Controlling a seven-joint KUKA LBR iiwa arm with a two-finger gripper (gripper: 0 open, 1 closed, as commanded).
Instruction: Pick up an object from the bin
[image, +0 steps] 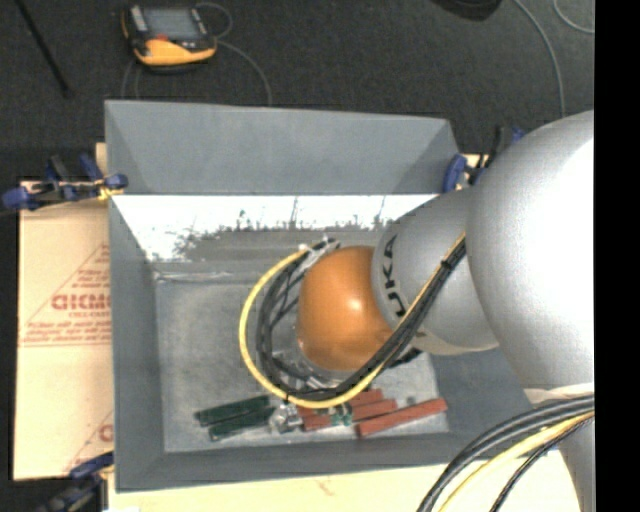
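**Arm low in the bin, gripper between green and red pieces**

The gripper (288, 416) (largely hidden under the arm's orange cover (340, 305) and looped yellow cable (245, 330)) sits at the lower middle of the frame, close to the lower wall of the grey bin (135, 340). A dark green flat piece (235, 413) lies on the floor just to its left, and a few red-brown bars (400, 415) lie just to its right. Whether the gripper is spread or pressed together cannot be told, nor whether it touches either thing.
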